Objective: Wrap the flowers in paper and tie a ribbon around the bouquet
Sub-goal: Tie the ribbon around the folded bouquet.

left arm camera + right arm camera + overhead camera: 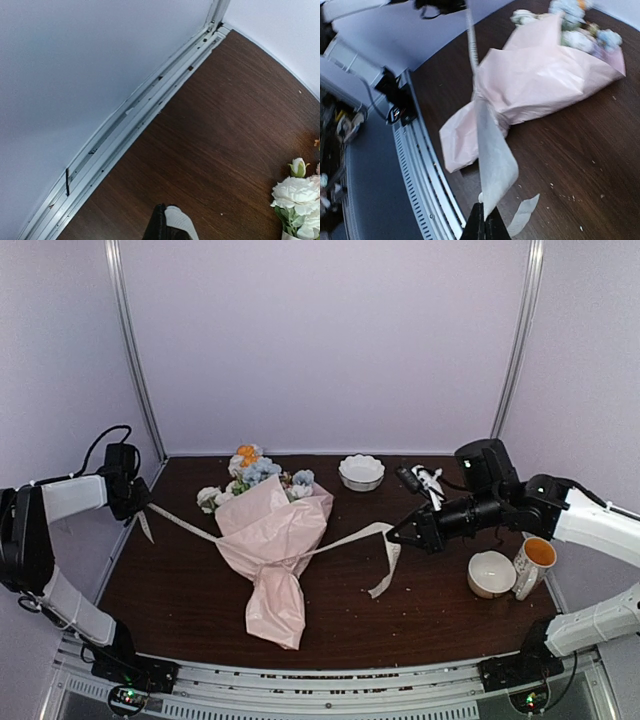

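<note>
At table [440,615] centre: bouquet [268,545], blooms toward 12 o'clock, tail toward 6. Ribbon [345,537] meets its waist and stretches out to 9 and 3. Ribbon looks thin, limp, probably slick. Paper [285,515] is crinkly and should crush easily, so pull gently and hold the ribbon flat. Left gripper [140,502] at 9, right gripper [398,536] at 3, the right one higher, both pointing inward. Both jaws pinched on the ribbon.
</note>
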